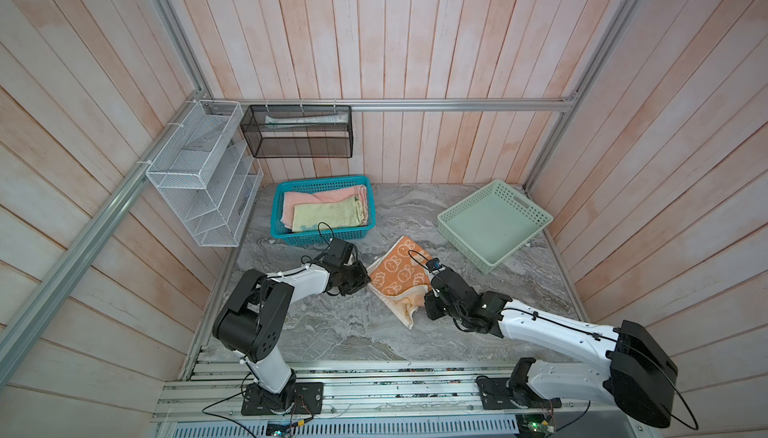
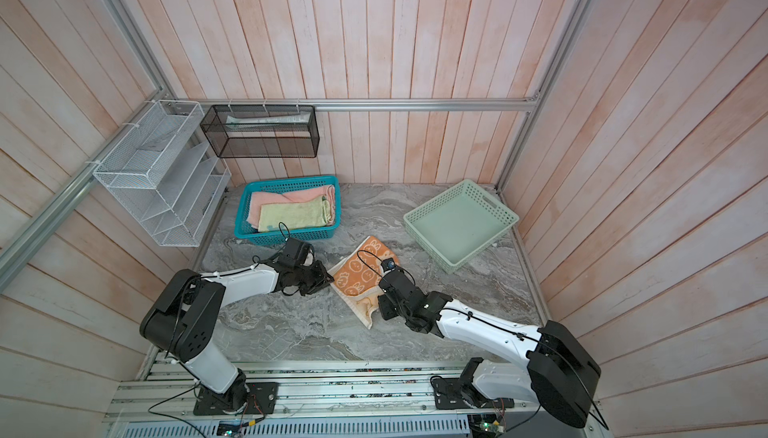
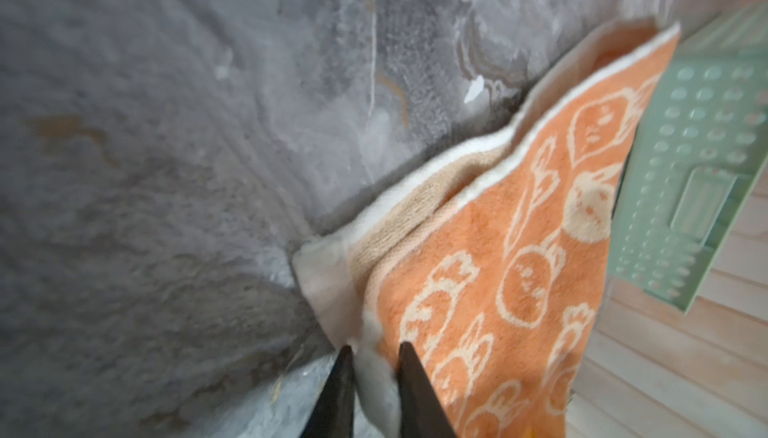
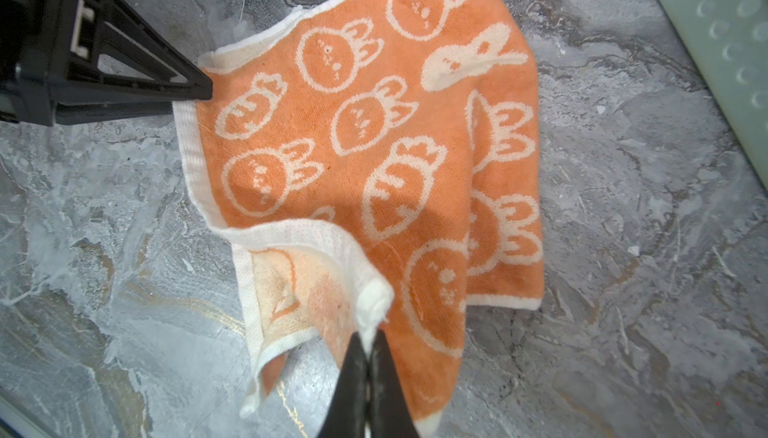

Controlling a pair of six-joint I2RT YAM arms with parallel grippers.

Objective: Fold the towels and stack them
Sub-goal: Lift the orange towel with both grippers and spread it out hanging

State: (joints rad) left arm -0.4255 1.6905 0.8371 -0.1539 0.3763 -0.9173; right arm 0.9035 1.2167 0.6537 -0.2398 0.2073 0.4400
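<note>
Between teal basket (image 1: pixel 324 237) and green tray (image 1: pixel 462 244), left gripper (image 3: pixel 374 352) and right gripper (image 4: pixel 368 338) pinch the orange towel (image 1: pixel 397 269).

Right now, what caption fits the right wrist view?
Right gripper pinches the orange rabbit towel by its hem; left gripper holds a corner.

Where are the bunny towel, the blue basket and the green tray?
orange rabbit towel (image 1: pixel 397 269): in a top view, on its patterned upper face.
teal basket (image 1: pixel 320 237): in a top view, on its near wall.
pale green tray (image 1: pixel 494 223): in a top view, on its bare floor.
</note>
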